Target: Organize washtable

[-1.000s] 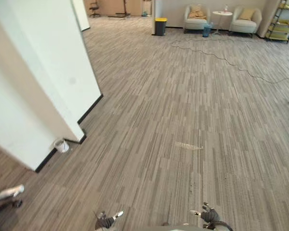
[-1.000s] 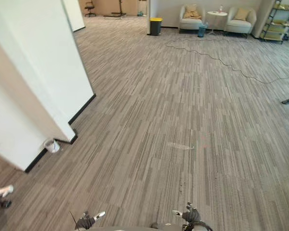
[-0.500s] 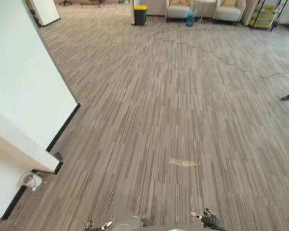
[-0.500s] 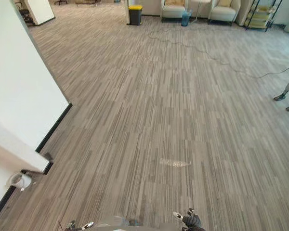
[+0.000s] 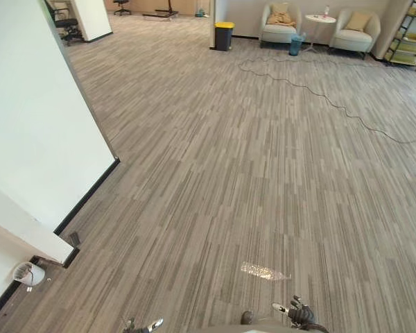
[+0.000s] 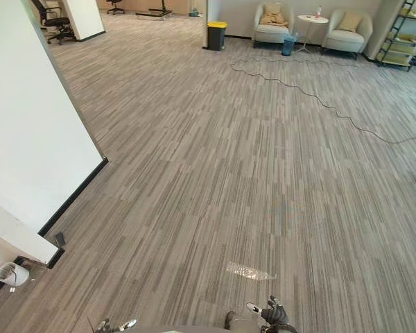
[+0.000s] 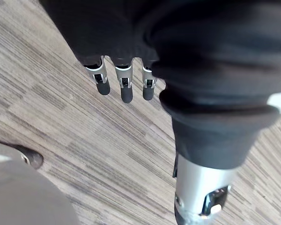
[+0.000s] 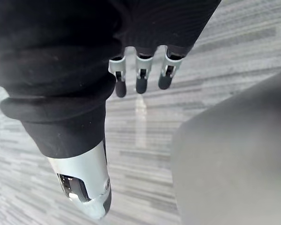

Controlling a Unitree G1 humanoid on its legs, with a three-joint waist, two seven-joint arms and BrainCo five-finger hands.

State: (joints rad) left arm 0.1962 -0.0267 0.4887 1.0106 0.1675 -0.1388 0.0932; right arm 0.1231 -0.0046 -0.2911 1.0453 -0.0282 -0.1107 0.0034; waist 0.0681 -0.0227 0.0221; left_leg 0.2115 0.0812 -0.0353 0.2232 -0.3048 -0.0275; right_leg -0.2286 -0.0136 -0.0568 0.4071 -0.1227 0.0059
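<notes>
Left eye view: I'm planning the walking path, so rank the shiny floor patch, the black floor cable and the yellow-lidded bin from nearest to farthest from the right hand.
From the right hand:
1. shiny floor patch, just ahead, slightly left.
2. black floor cable, mid-room, ahead.
3. yellow-lidded bin, far end, by the wall.

Floor [image 5: 215,173]: grey striped carpet planks, with one pale glossy patch [image 5: 263,271] near the front. At the far end stand a yellow-lidded bin [image 5: 224,36], a left armchair [image 5: 278,28], a round table [image 5: 319,21], a right armchair [image 5: 355,35] and a small blue bin [image 5: 296,45], with a dark cable [image 5: 319,94] trailing before them. A small white round object [image 5: 28,273] sits at the foot of the white wall [image 5: 41,139].
</notes>
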